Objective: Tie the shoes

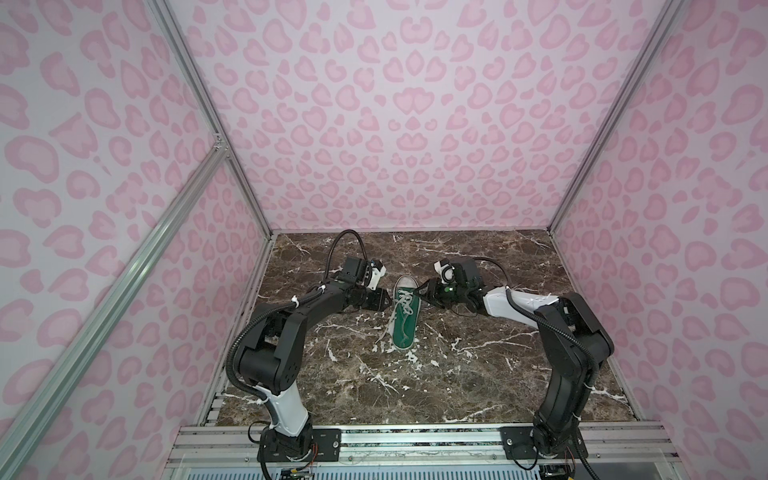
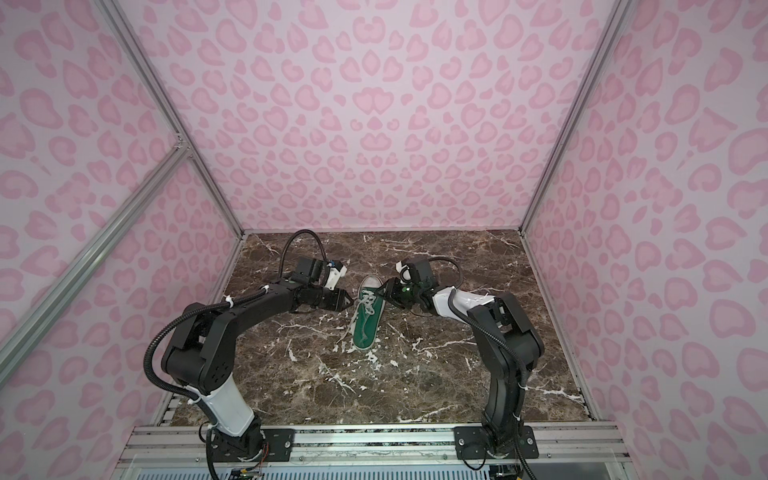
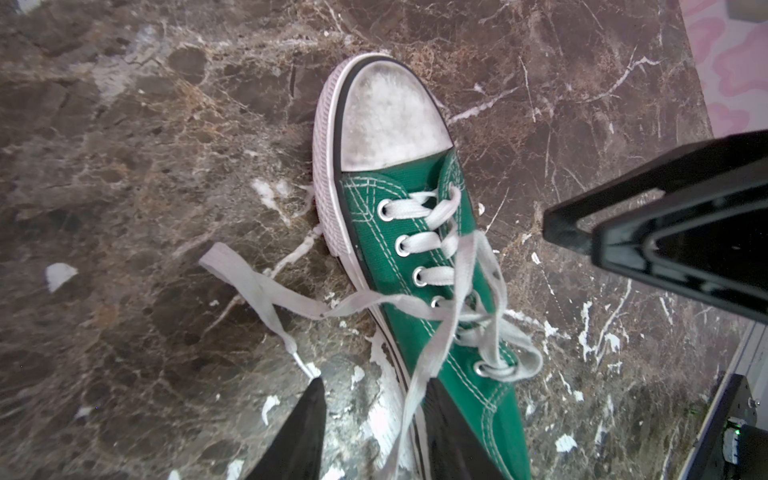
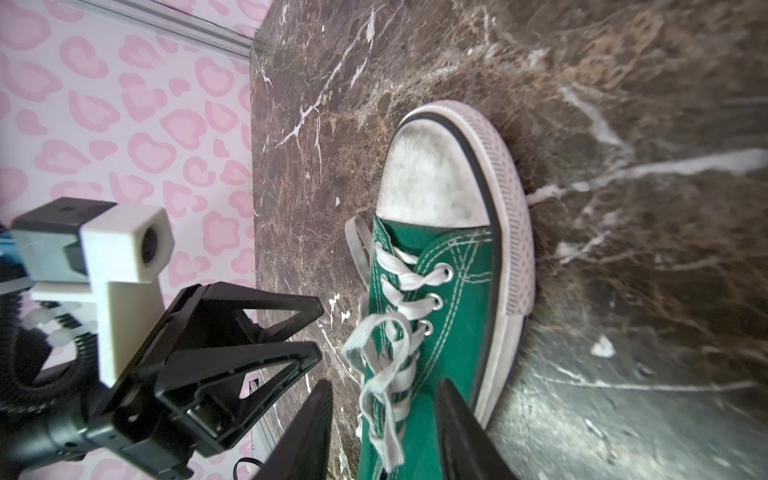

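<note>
Here, green canvas sneaker (image 1: 405,328), scuffed rubber toe cap (image 3: 390,120), flat white laces (image 3: 424,242), both jaws parted, empty.

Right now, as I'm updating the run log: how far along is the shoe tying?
Done: white laces threaded through the green canvas sneaker. In hand: nothing; left gripper and right gripper flank it, jaws open. Remaining: the whole knot; one end trails on the marble table.
</note>
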### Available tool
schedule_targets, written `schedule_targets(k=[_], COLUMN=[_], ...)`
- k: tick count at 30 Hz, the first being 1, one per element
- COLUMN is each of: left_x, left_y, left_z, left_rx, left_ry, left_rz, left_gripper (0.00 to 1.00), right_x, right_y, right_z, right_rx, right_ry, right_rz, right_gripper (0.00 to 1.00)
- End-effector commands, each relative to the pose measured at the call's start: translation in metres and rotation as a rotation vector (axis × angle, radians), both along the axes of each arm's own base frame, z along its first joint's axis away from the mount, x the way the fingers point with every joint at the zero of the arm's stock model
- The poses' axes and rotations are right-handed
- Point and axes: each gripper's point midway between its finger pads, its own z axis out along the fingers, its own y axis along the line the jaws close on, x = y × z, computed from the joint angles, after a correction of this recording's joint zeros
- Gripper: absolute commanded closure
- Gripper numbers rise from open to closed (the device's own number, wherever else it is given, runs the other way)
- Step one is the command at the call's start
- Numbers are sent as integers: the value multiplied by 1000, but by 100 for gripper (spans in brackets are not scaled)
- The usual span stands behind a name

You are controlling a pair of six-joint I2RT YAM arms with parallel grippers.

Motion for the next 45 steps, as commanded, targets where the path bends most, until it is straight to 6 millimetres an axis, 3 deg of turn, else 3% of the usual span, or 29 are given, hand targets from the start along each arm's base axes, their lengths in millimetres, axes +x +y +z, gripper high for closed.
schedule_targets(k=[1,10,22,32,34,45], left_x=[16,31,32,27,25,20], left_y=[-6,-13,-15,-16,-17,-24], left_z=[6,5,-13,-21,-21,-18], left_rx=[-63,-209,-230,-251,-257,-291], left_ry=[-23,-10,25,45,47,64], left_rz=[38,113,117,127,129,119], left_gripper=[58,58,59,62,67,67], right_x=[-2,-8,-13,-16,-16,-18], right_y=[-8,-19,-22,-23,-23,-24], right_z=[-1,0,-3,-9,-10,-11], right_rx=[-20,-55,-68,-70,-71,-75], right_ry=[-5,0,12,24,27,31], right_rz=[-6,0,4,4,4,8], right_gripper=[57,58,58,58,59,59])
